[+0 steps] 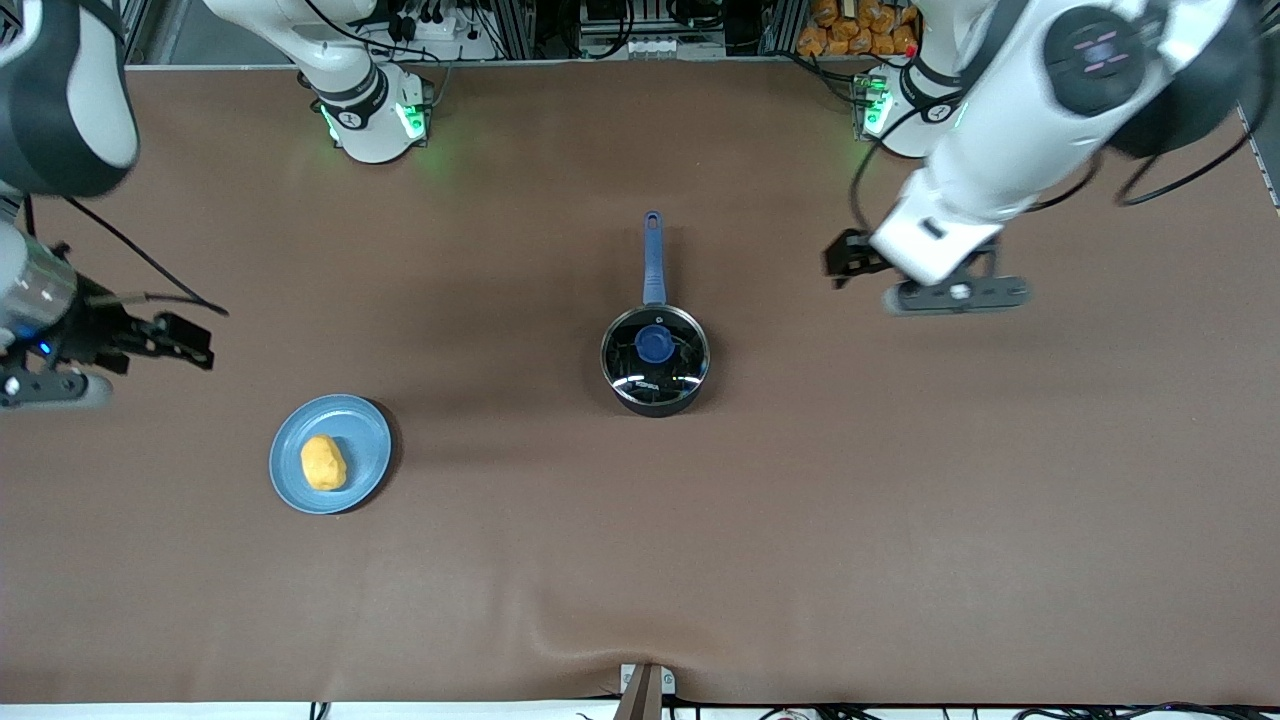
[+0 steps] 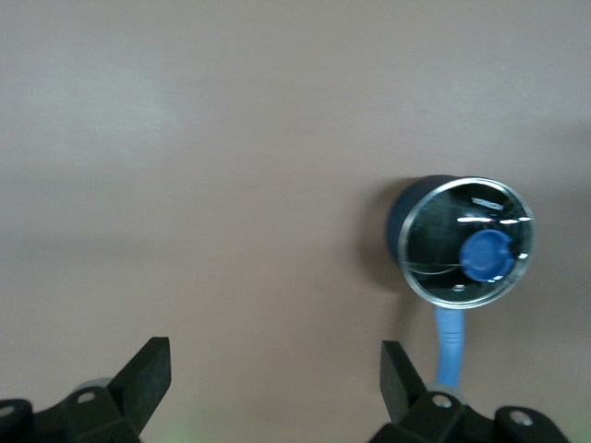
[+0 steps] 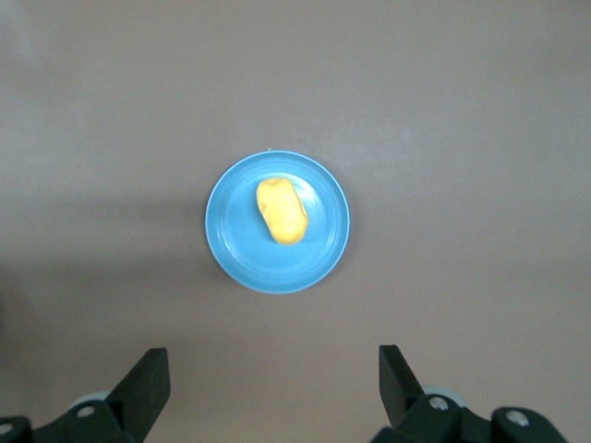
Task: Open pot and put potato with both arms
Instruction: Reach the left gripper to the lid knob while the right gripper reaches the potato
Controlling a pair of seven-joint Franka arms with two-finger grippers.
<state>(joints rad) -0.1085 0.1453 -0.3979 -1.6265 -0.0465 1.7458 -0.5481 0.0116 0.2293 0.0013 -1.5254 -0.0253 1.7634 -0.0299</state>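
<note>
The black pot [image 1: 655, 375] stands mid-table with its glass lid [image 1: 680, 345] and blue knob [image 1: 655, 345] on it; its blue handle [image 1: 653, 260] points toward the robots' bases. The pot also shows in the left wrist view [image 2: 466, 242]. The yellow-orange potato [image 1: 323, 463] lies on a light-blue plate [image 1: 362, 440], also seen in the right wrist view [image 3: 282, 210]. My left gripper [image 1: 843, 262] is open and empty over bare table beside the pot, toward the left arm's end. My right gripper [image 1: 195, 342] is open and empty over bare table near the plate.
The brown table cover [image 1: 900, 520] has a small ridge near the front edge by a metal bracket [image 1: 645, 685]. Cables and boxes lie past the table's edge at the arms' bases.
</note>
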